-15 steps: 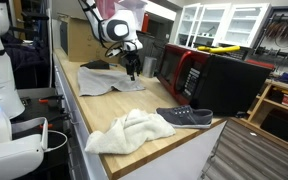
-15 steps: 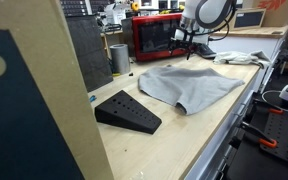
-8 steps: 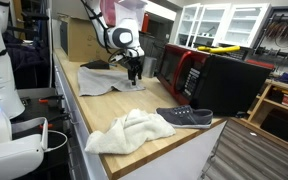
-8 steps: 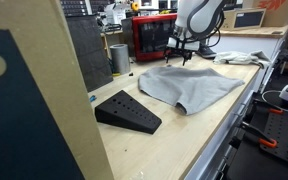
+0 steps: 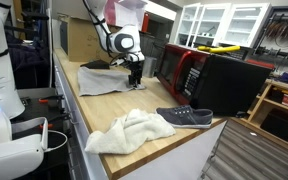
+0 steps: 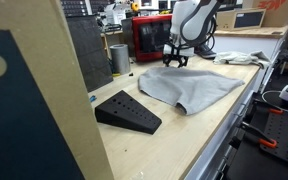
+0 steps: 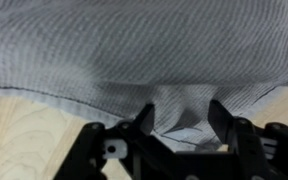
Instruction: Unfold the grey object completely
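Grey cloth: flat on the wooden worktop, my pincer down at the edge nearest the red microwave.

Judged light, limp and non-fragile; it will drape and drag, so a pinch at the stitched hem or a corner is advised. In the wrist view the fine-ribbed weave puckers between my jaws, which stand apart and straddle the hem, not clamped. In an exterior view the cloth lies mostly smooth, with one flap apparently folded over.

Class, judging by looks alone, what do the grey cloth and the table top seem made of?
Grey cloth: woven fabric, matte; fine ribbed weave and soft folds show. Table top: probably pale wood, smooth; faint grain lines show.
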`<state>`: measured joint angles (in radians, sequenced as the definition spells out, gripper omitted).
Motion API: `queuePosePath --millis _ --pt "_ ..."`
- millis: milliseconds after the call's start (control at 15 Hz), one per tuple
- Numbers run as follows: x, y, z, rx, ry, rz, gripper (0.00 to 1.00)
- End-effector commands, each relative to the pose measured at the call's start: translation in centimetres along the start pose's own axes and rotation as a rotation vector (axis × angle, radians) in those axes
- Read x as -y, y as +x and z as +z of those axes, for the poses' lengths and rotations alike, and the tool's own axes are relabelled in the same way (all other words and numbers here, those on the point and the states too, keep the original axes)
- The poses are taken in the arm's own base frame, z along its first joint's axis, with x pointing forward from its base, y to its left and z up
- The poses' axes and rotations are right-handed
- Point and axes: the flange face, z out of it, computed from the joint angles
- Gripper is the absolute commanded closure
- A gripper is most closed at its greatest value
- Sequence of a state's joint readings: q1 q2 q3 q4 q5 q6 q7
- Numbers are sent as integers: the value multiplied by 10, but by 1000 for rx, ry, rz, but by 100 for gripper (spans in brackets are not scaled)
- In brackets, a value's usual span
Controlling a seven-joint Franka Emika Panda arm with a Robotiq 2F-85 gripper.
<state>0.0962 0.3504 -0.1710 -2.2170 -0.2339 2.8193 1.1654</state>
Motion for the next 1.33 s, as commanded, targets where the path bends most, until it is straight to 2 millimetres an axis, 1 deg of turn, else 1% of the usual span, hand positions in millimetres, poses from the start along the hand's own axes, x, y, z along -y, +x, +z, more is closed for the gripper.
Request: queuePosePath --millis 0,200,267,333,600,867,1000,1200,1267 --pt "3 -2 2 10 -24 21 71" --pt "-1 -2 -5 -3 -27 20 95" --pt "-3 0 -8 -12 -37 17 99" --pt "-4 3 -11 -27 -48 11 100" --pt "-18 25 -24 -91 -113 2 99" --pt "-33 53 -40 -189 -177 -6 99" --pt "-36 64 -52 -237 -182 -15 99" --pt "-28 77 -74 -331 -165 -31 99" --pt "-26 77 -83 -356 -159 -35 71"
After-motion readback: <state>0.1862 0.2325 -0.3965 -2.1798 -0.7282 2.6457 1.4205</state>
